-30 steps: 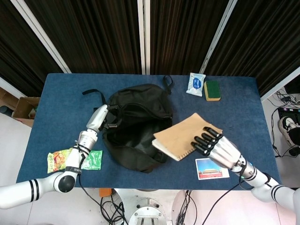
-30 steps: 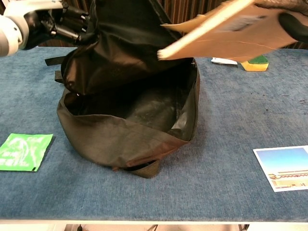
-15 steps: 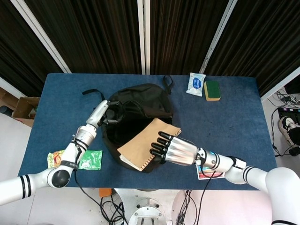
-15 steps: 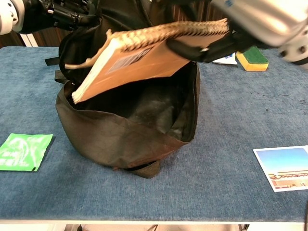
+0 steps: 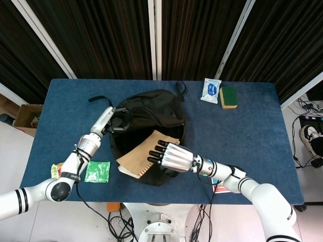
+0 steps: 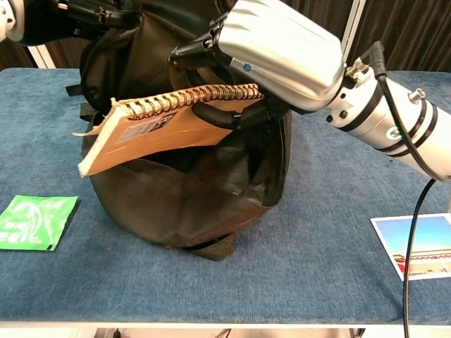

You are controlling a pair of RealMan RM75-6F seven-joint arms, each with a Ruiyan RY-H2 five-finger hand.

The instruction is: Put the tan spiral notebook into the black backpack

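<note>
— Where's the right hand [image 5: 170, 156]?
— Out over the table's middle, arm stretched in from the lower right, dark fingers [image 6: 224, 116] curled and clamped on the notebook [image 6: 151, 130].
— And the left hand [image 5: 115, 119]?
— Arm reaching up from the lower left, wrist raised, fingers closed on the backpack [image 5: 151, 108] rim, holding it up. In the chest view only the hand and part of its wrist [image 6: 95, 14] show, top left.

On the blue surface [image 5: 252, 126] I see a white wipes packet [image 5: 211, 90] at about one o'clock, with a green-and-yellow sponge [image 5: 228, 97] just beside it. Toward eight o'clock lies a green sachet [image 5: 97, 171], and next to it a snack packet [image 5: 54, 170], mostly hidden. A postcard [image 6: 414, 244] sits near five o'clock.
</note>
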